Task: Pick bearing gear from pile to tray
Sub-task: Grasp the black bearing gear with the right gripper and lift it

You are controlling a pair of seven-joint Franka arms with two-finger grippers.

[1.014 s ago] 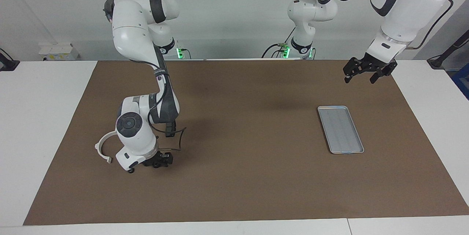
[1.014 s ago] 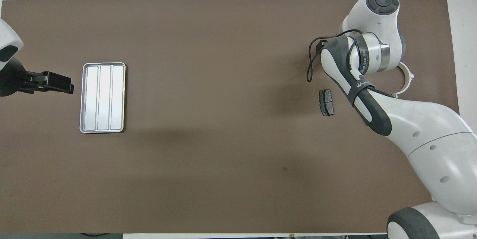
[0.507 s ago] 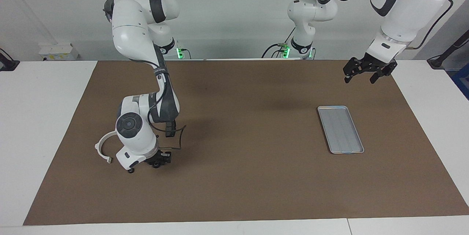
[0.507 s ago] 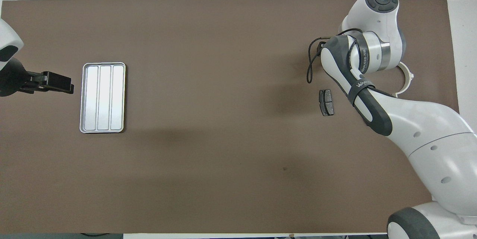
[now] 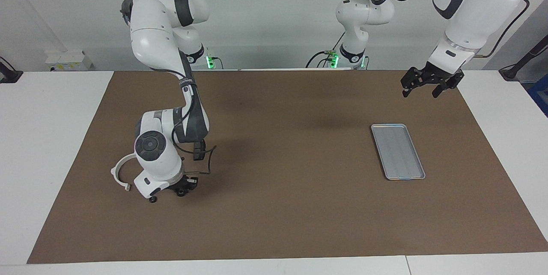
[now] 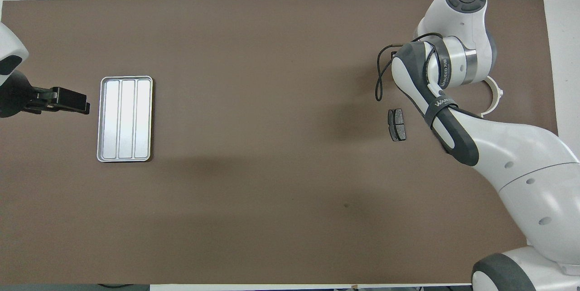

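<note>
1. Facing view: the right gripper (image 5: 182,189) is down at the mat (image 5: 274,223) at about eight o'clock of the scene, in the pile. Whether it has closed on anything I cannot tell.
2. A small black round piece (image 5: 152,200) lies on the mat just beside the wrist. It is probably one of the bearing gears, and being round it has no long axis.
3. The white half-ring bracket (image 5: 116,171) lies beside the gripper at its nine o'clock, its gap facing three o'clock.
4. The tray (image 5: 398,151) sits well apart at three o'clock. It is empty, with its long axis running from eleven to five.
5. The left gripper (image 5: 420,93) waits in the air at the tray's one o'clock, jaws apart and holding nothing.
6. To do this step well, I judge the grip should close squarely on the round piece, clear of the bracket, and lift straight up.
7. Overhead view: the right arm hides its own gripper.
8. A dark brake pad (image 6: 397,124) lies at the bracket's (image 6: 497,96) eight o'clock, its long axis running twelve to six.
9. The tray (image 6: 125,118) also runs twelve to six, with the left gripper (image 6: 84,105) at its nine o'clock.
</note>
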